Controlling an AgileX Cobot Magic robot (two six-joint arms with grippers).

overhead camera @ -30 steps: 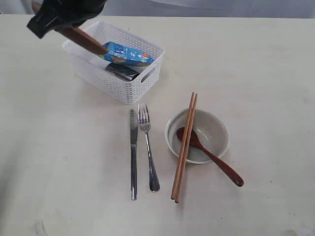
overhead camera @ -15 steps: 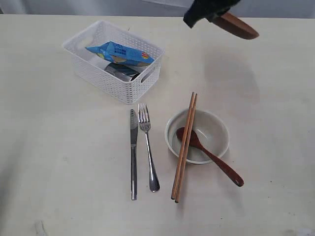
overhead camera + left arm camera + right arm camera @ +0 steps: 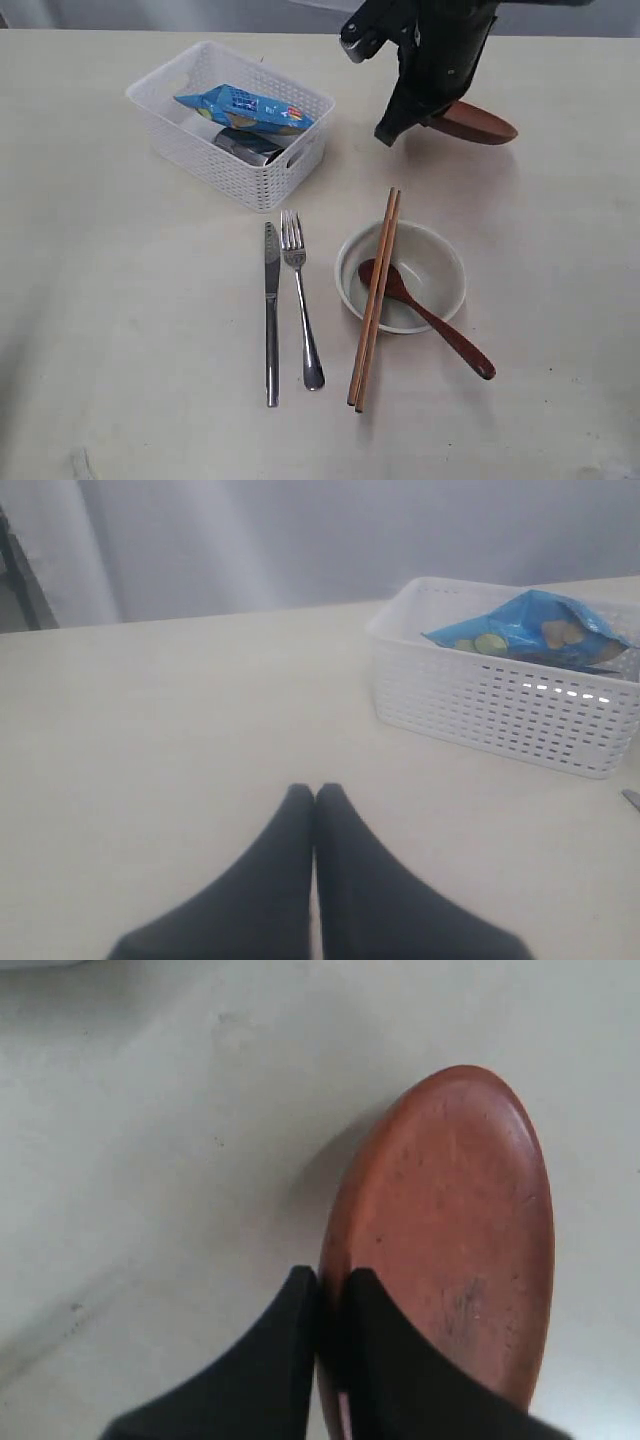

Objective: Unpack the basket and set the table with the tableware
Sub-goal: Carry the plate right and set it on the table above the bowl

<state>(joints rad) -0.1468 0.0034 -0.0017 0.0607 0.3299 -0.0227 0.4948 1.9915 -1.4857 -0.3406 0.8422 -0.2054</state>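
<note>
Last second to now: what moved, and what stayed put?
The right gripper, still shut on the rim of the wooden plate, carried it from over the basket rightward and down near the table beyond the bowl. The knife, fork, chopsticks and spoon stayed put.

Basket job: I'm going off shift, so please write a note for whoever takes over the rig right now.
Left gripper: shut, empty, over the bare table.
Right gripper: shut on the rim of the wooden plate; plate tilted, low over the table beyond the bowl, touchdown unclear.
Done: knife and fork side by side, chopsticks across the bowl's rim, spoon head in the bowl.
Basket: snack packet on top of a metal item, probably the cup.
Left: lay the plate flat, take out the metal item.
</note>
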